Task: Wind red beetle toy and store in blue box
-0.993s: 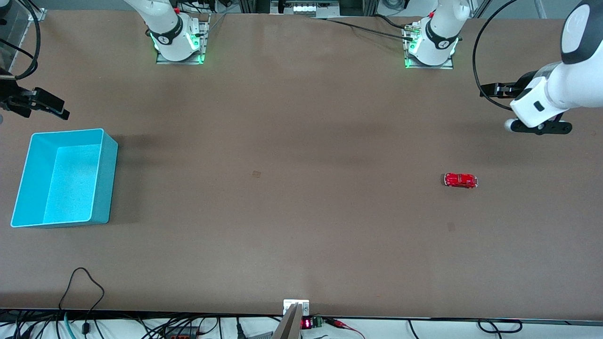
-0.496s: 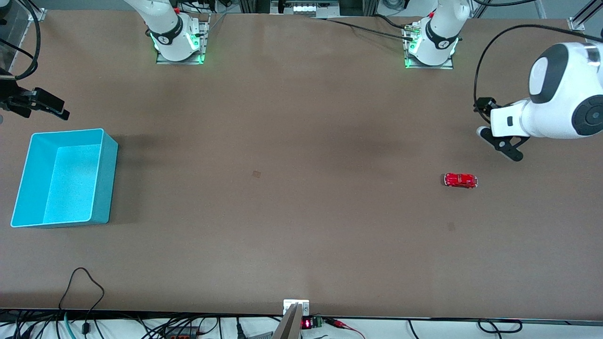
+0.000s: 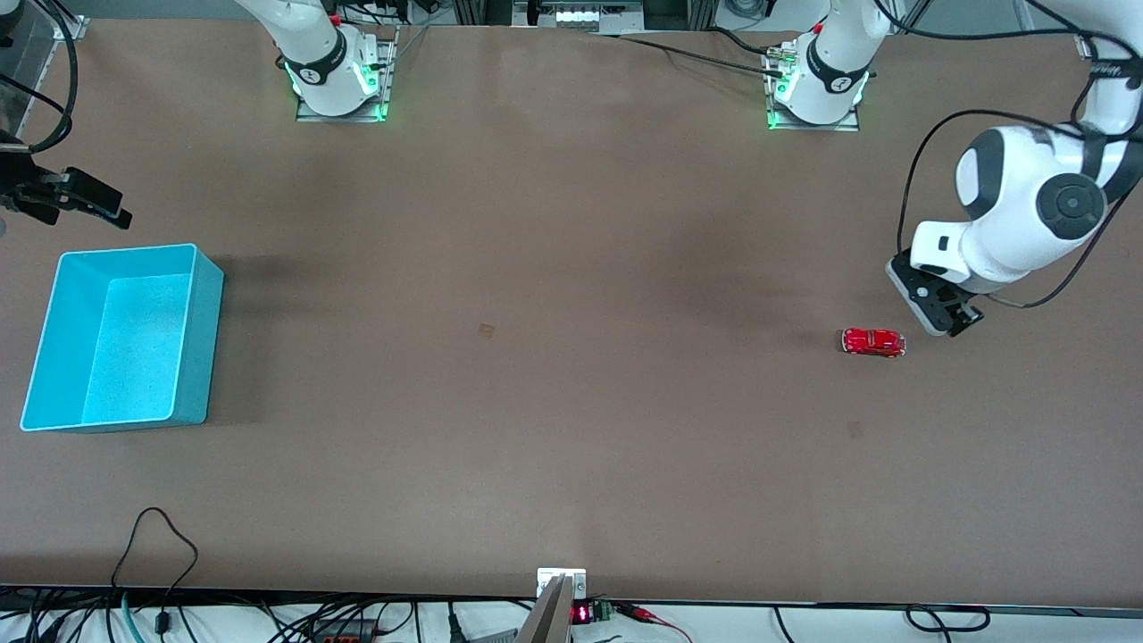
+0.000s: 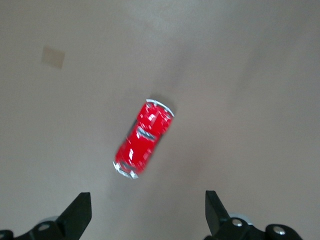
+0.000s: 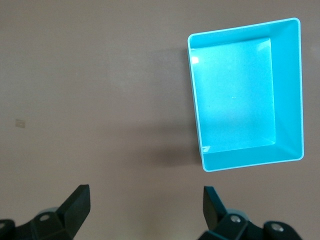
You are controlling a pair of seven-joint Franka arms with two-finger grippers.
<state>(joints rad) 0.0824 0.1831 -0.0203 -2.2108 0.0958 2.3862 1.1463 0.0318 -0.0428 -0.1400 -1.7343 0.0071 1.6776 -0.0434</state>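
The red beetle toy (image 3: 873, 342) is a tiny glossy red car on the bare table near the left arm's end. It also shows in the left wrist view (image 4: 143, 138). My left gripper (image 3: 942, 314) hangs open and empty over the table close beside the toy, toward the table's end; its open fingers (image 4: 80, 212) show in the left wrist view. The blue box (image 3: 120, 338) stands with nothing in it at the right arm's end and also shows in the right wrist view (image 5: 245, 92). My right gripper (image 3: 85, 201) is open and empty, held over the table beside the box.
A small pale mark (image 3: 486, 330) lies on the brown table near the middle. Cables and a small display (image 3: 580, 613) run along the table's front edge. The arm bases (image 3: 335, 76) stand along the back edge.
My left arm has swung down and toward the toy, bringing its gripper from well above the table's end to close beside the red beetle toy. The right arm, toy and box have not moved.
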